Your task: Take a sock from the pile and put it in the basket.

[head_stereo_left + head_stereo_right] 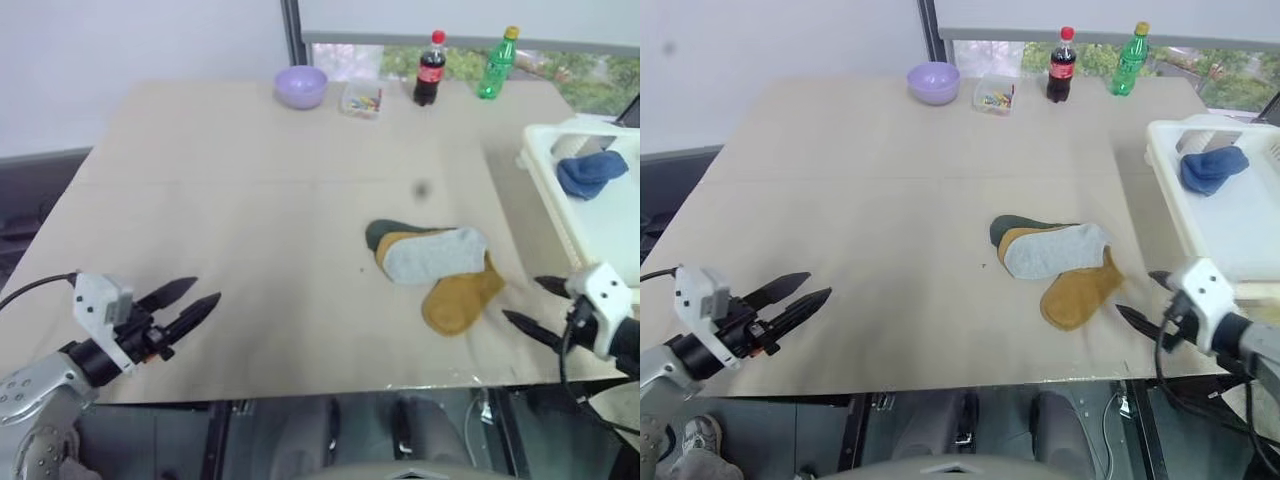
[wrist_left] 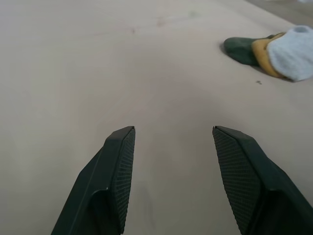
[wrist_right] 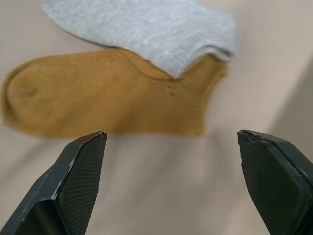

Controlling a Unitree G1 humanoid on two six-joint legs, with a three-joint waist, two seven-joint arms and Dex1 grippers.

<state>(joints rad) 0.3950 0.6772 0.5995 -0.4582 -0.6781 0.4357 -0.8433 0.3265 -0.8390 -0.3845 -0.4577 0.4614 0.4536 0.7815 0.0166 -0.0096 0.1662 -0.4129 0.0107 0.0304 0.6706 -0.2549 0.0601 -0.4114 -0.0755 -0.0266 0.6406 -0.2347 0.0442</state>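
A blue sock [image 1: 590,172] lies bunched inside the cream-white basket [image 1: 548,187] at the table's right edge. The pile [image 1: 432,258] sits right of the table's middle: a light grey sock [image 3: 146,27] on top of a mustard sock [image 3: 107,93], another mustard one and a dark green sock [image 2: 242,49]. My right gripper [image 1: 521,299] hovers open just right of the pile's near mustard sock, in front of the basket, with nothing between its fingers. Over the near left of the table my left gripper [image 1: 207,290] stands open and empty, pointing toward the pile from well away.
Along the table's far edge stand a purple bowl [image 1: 301,86], a small clear box [image 1: 361,100] of coloured bits, a cola bottle [image 1: 430,68] and a green bottle [image 1: 497,63]. The table's front edge runs just below both grippers.
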